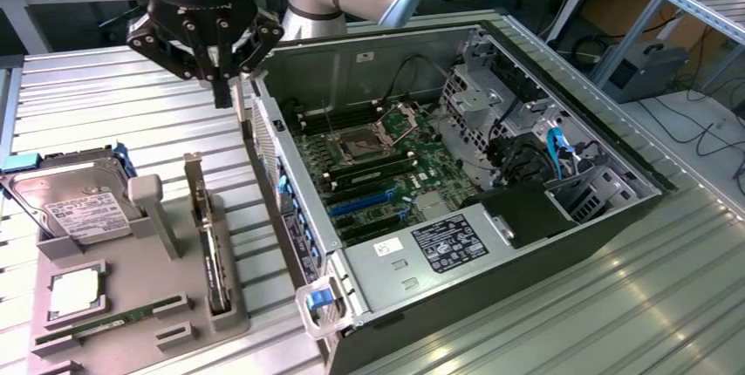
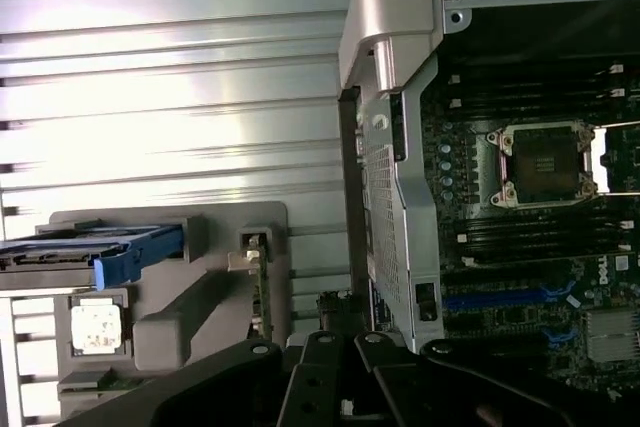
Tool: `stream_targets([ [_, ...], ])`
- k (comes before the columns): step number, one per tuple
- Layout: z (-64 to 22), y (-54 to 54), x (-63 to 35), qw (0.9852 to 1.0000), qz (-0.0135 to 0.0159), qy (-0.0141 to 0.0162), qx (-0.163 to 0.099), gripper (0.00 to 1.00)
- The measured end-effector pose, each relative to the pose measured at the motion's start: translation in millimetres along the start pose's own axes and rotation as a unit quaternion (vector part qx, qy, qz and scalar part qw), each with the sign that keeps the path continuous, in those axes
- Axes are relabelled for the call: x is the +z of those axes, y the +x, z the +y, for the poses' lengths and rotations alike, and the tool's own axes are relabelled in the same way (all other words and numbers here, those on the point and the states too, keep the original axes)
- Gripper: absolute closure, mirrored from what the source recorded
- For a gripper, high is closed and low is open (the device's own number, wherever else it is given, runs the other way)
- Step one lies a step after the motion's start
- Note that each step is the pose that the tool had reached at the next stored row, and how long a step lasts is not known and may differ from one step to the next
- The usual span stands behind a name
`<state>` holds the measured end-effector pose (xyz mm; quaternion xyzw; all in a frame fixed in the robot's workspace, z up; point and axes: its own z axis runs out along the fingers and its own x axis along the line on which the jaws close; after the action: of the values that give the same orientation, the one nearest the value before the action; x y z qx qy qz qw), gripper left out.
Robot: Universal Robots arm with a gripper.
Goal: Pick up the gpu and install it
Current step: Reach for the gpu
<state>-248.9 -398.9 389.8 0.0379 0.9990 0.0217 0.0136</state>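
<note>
The gpu (image 1: 209, 244) is a thin dark card with a silver bracket. It stands on its edge in a grey holder (image 1: 174, 305) at the exterior view's left, beside the open computer case (image 1: 349, 283). My gripper (image 1: 222, 92) hangs well above the table, over the gap between the holder and the case's back corner. Its fingers are shut and hold nothing. In the wrist view the gpu (image 2: 258, 287) shows edge-on in the holder, a short way from my gripper (image 2: 335, 317).
The holder also carries a silver hard drive (image 1: 76, 205), a CPU (image 1: 72, 292) and a green RAM stick (image 1: 111, 318). Inside the case lies the motherboard (image 1: 385, 174) with blue slots (image 1: 361, 205). The case's perforated rear wall (image 2: 395, 197) stands close to my gripper.
</note>
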Motion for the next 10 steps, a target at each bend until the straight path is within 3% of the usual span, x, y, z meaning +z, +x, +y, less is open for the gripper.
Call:
stream_targets([
  [4,-1.3,17.7,-0.4,1.0,0.0,0.0,0.0,0.89],
  [10,-2.7,35.3,-0.8,1.0,0.0,0.0,0.0,0.89],
])
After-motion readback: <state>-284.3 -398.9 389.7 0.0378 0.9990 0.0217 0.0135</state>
